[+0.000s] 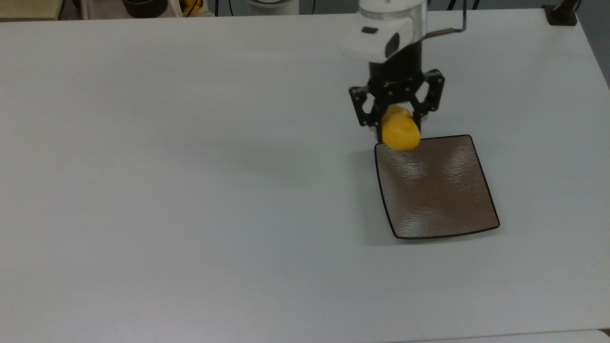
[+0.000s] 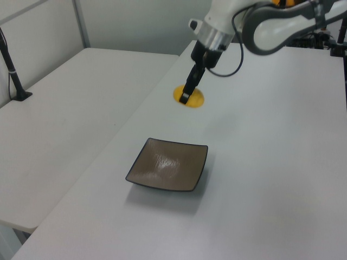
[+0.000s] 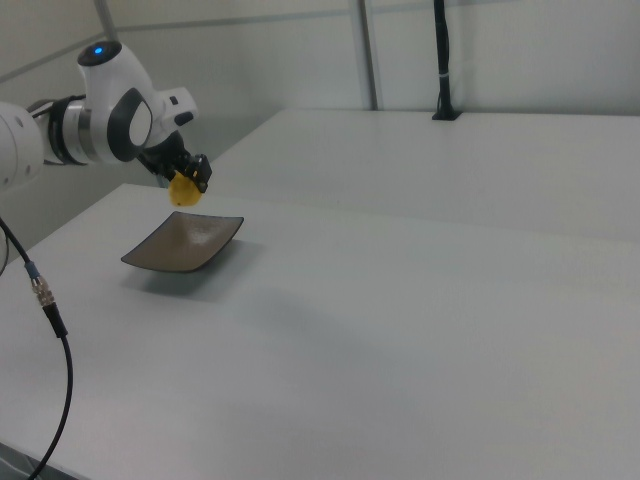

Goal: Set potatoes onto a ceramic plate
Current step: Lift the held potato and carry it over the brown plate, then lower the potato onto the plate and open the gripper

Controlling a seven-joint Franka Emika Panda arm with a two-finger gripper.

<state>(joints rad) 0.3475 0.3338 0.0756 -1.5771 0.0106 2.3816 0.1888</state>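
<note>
Though we look for labels or writing, we can read none on the arm, plate or table. We see the gripper pointing down, its fingers closed on the potato, whose upper part hides between them. In the top view the potato hangs over the far-left corner of the plate. Clear of it, the plate lies bare on the white table.

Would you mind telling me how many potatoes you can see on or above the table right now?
1. The potato is held in the gripper, in the air by the top view's upper left corner of the plate. None lies on the table.
</note>
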